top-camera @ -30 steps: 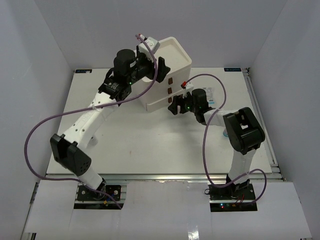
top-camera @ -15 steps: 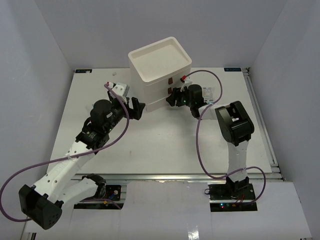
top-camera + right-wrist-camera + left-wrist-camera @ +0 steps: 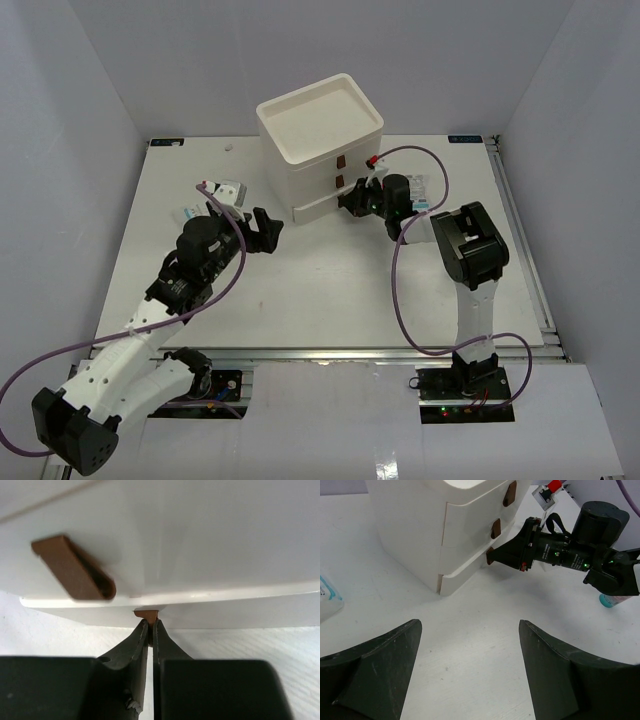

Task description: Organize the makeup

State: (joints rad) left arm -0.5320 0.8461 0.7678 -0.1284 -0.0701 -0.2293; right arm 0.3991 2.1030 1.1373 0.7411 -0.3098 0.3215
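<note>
The cream three-drawer box stands at the back of the table. My right gripper is shut on the brown handle of its bottom drawer, whose front juts out slightly. My left gripper is open and holds nothing, well above the table left of the box; its wrist view shows bare table between the fingers. Of the makeup, a white-and-blue packet lies left of the left gripper, more packets lie behind the right wrist, and a small bottle lies beside the right arm.
The middle drawer's brown handle sits up and left of the held one. A small pink item lies near the table's back edge. The right arm's purple cable loops over the table, which has white walls around it.
</note>
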